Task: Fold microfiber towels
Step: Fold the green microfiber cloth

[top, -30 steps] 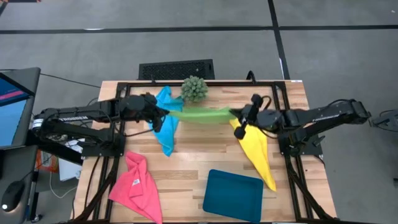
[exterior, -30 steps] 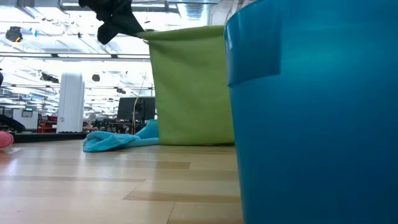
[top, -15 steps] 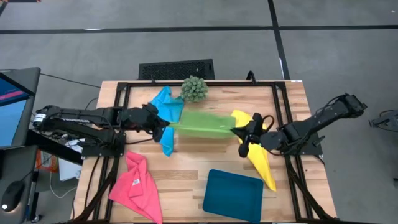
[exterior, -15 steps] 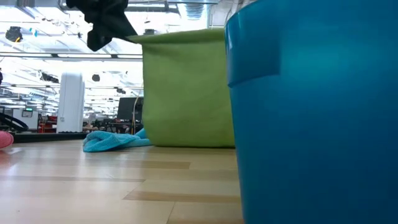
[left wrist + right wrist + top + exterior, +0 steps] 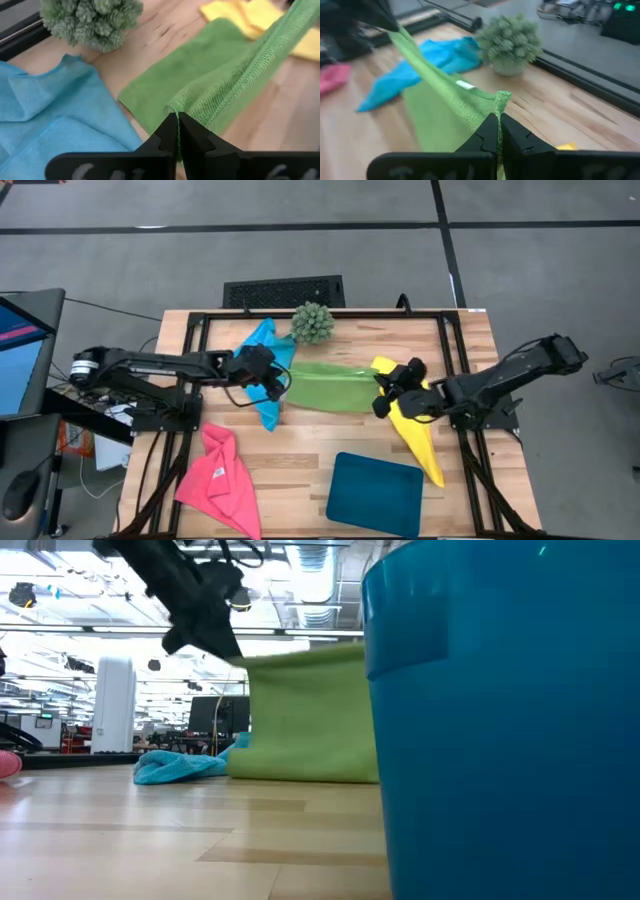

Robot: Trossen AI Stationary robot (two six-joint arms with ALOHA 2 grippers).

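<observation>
The lime green towel [image 5: 330,387] is stretched between my two grippers. Its far part lies on the table and its near edge is held up. My left gripper [image 5: 278,386] is shut on its left near corner, my right gripper [image 5: 381,402] on its right near corner. The sky blue towel [image 5: 264,368] lies crumpled by the left gripper. The yellow towel [image 5: 416,430] lies under the right arm, and the hot pink towel [image 5: 220,480] lies at the near left. In the low view the green towel [image 5: 310,720] slopes down from the left gripper [image 5: 205,632]. My left gripper pinches the green towel's corner [image 5: 175,107] between its two shut fingers, slanting down from the table's left. The edge runs taut from there toward the other gripper. My right gripper pinches the opposite corner [image 5: 501,99] between its shut fingers, slanting down from the right. The held edge is raised and the towel's far part rests on the table.
A spiky green ball plant [image 5: 312,323] stands at the far edge, just behind the green towel. A dark teal tray [image 5: 375,488] sits near the front edge and fills the right of the low view [image 5: 500,720]. Bare wood lies between the tray and the green towel.
Both grippers have come down and toward the table's near edge, keeping hold of the green towel. The towel hung upright below them before. Now its lower part has spread onto the table, and the held edge is much lower.
</observation>
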